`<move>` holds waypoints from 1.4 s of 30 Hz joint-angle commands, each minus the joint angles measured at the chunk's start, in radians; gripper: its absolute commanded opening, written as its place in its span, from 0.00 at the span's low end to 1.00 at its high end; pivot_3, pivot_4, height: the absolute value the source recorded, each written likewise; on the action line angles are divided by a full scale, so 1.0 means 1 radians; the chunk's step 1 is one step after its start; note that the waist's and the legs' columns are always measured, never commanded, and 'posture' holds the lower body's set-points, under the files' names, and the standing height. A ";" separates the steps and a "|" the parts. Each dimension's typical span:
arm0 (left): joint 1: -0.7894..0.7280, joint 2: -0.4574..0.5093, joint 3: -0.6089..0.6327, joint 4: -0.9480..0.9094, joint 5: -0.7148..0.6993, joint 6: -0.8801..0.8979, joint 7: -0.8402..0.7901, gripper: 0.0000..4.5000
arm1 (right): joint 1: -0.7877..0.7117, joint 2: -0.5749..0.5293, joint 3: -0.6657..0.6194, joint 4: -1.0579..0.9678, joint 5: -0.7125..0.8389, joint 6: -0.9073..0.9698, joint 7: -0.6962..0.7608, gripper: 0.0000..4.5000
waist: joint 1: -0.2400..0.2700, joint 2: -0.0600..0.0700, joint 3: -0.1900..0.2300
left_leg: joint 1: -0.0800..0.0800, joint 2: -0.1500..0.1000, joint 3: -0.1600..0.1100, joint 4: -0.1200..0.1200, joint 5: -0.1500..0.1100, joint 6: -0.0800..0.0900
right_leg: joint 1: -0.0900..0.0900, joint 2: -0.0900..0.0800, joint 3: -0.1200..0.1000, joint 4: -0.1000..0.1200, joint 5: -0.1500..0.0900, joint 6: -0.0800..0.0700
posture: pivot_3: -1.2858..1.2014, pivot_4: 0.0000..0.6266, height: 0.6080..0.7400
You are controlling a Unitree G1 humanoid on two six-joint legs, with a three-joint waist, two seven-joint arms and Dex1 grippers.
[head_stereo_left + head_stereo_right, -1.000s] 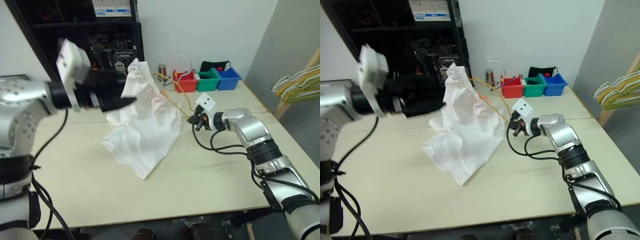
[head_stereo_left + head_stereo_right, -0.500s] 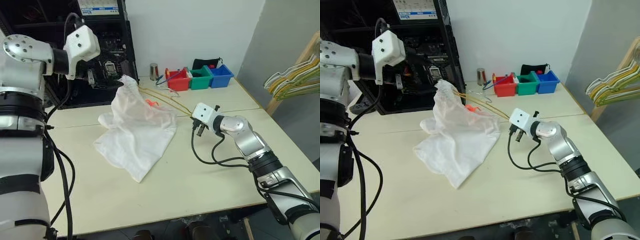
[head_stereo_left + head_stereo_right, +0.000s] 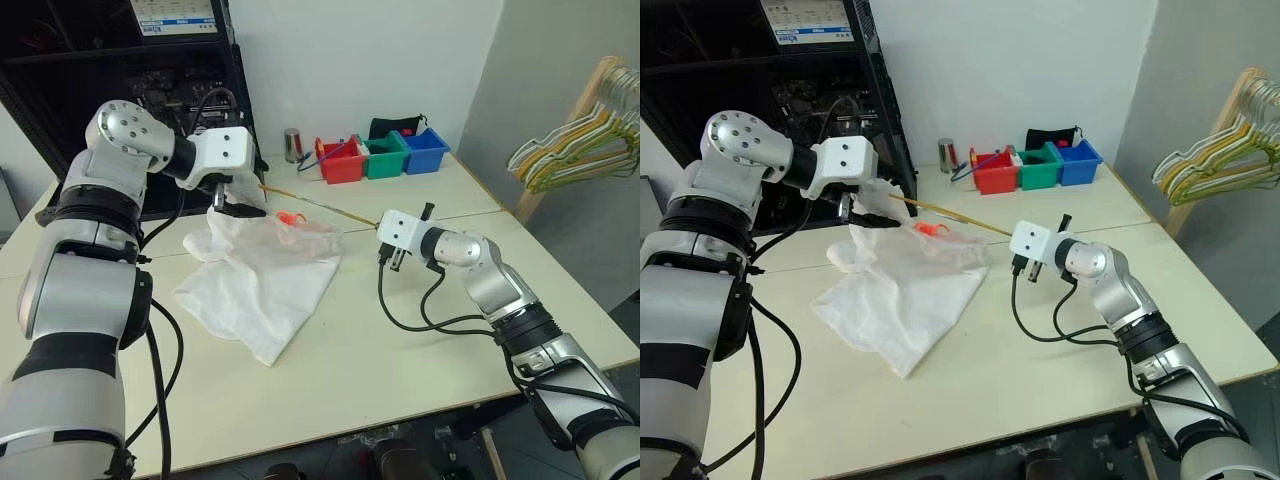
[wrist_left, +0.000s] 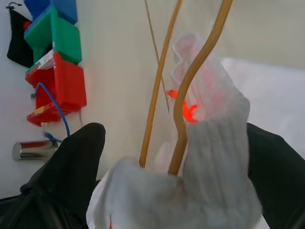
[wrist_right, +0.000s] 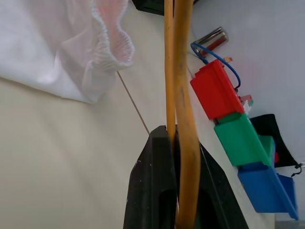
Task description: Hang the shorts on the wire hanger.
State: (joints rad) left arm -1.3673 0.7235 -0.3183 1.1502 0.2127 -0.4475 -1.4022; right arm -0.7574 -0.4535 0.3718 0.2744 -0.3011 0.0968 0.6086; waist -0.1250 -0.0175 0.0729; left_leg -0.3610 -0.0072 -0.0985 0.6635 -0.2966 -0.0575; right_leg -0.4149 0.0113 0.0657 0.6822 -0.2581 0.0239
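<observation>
The left gripper stood with fingers wide apart, arm bent and angled downward; the right gripper stayed clamped tight, arm extended forward.

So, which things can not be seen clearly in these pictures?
- Wire hanger: its far end lies inside the shorts in the head views; the cloth hides it.
- Hanger hook: it can't be made out in the right wrist view.

A lab or workshop: a plain pale worktop against a bare white wall, a black rack of exposed circuit boards far left, red, green and blue parts bins at the far edge, and hangers on a wooden stand at right.
</observation>
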 commanded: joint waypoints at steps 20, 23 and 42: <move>-0.030 -0.030 0.004 0.049 0.106 -0.061 0.196 0.40 | -0.008 0.013 -0.008 -0.121 -0.044 0.021 0.026 0.00 | -0.020 0.000 0.000 | 0.000 0.000 -0.001 0.002 0.000 0.000 | 0.001 0.000 0.000 0.000 0.001 0.001 | 0.48 0.00 1.00; -0.028 -0.033 0.009 0.049 0.104 -0.060 0.200 0.29 | -0.002 0.012 -0.010 -0.133 -0.038 0.037 0.043 0.00 | -0.021 0.000 0.000 | 0.000 0.000 -0.001 0.002 0.000 0.000 | 0.001 0.000 0.000 0.000 0.001 0.000 | 0.48 0.00 1.00; 0.034 -0.033 0.045 -0.005 0.055 -0.036 0.120 0.05 | 0.007 0.006 -0.022 -0.155 -0.011 0.093 0.103 0.11 | -0.030 -0.001 -0.001 | 0.000 0.000 -0.001 0.003 0.000 0.000 | 0.001 0.000 0.000 0.002 0.001 0.000 | 0.47 0.00 1.00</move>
State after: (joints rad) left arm -1.3265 0.6869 -0.3067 1.1865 0.3091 -0.4916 -1.2616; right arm -0.7339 -0.4503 0.3726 0.1720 -0.3308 0.2038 0.7031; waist -0.1553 -0.0180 0.0723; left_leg -0.3610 -0.0075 -0.0999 0.6667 -0.2963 -0.0574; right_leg -0.4141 0.0109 0.0653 0.6841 -0.2571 0.0243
